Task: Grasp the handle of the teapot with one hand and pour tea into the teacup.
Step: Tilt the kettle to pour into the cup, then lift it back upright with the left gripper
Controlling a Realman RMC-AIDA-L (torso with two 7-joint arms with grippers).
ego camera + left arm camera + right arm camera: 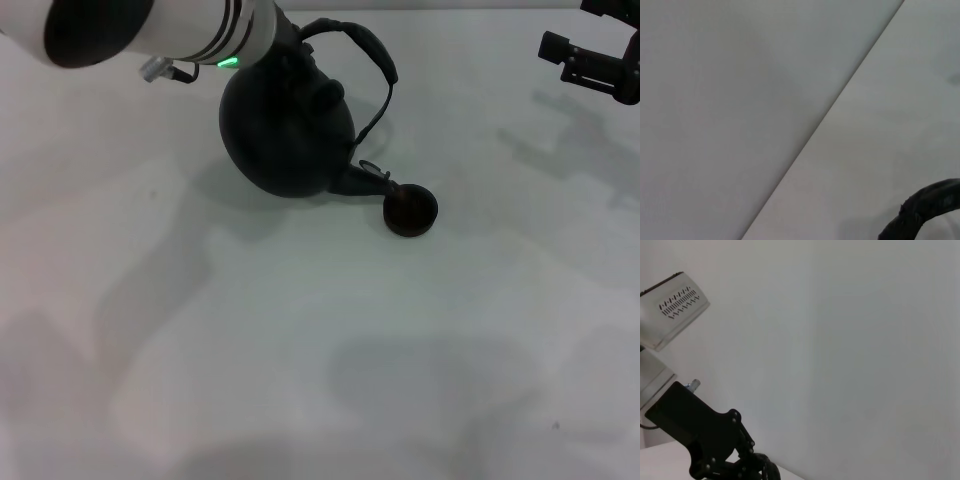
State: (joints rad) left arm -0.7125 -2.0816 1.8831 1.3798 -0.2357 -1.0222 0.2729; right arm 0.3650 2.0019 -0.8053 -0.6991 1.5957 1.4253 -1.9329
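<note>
One teapot (285, 135) tilts, spout aimed rightward at the teacup (411, 210).

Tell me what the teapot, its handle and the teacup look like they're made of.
Teapot: matte black, no glare, likely cast iron or dark ceramic. Handle: a thin dark hoop with a wrapped-looking surface, maybe cord over metal. Teacup: dark brown-black with a faint sheen, probably glazed ceramic.

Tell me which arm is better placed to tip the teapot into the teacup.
Left. The left gripper is at the handle of the teapot, whose spout points at the teacup. The right gripper sits off at the far right edge.
</note>
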